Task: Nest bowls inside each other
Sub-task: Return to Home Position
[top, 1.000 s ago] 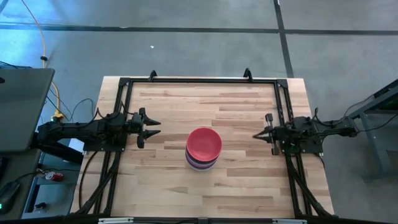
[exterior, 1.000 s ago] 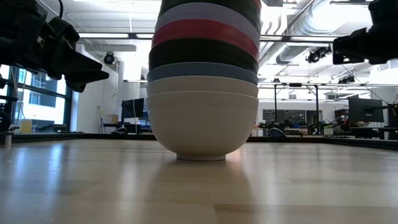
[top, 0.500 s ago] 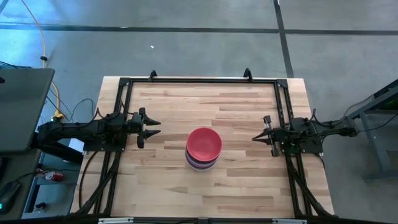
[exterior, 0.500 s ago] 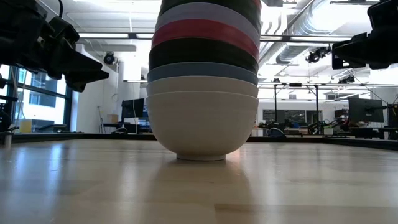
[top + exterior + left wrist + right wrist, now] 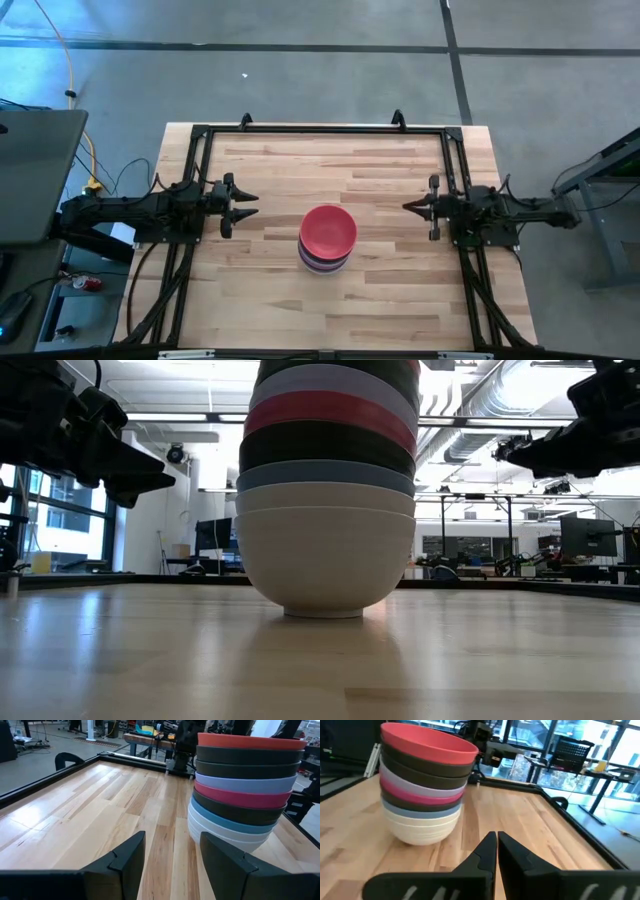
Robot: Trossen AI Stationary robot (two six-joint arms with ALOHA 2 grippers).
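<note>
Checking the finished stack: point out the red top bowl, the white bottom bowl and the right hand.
red top bowl [image 5: 328, 228], high view, inner floor.
white bottom bowl [image 5: 325, 560], low view, outer wall.
right hand [image 5: 497, 836], right wrist view, midway between fingertips.

4 cams here. the high one hangs over the table [image 5: 260, 300] looking straight down, far enough to get the whole top, bowl stack [image 5: 327, 237] near the centre. the low one sits at tabletop height on the 6 o'clock side, facing 12, really close, so the stack overruns its top edge. the left wrist cam looks past the left gripper [image 5: 172, 837] from 9 o'clock toward 3; the right wrist cam looks past the right gripper [image 5: 497, 835] from 3 toward 9. all 4 share that stack and the wood around it.
</note>
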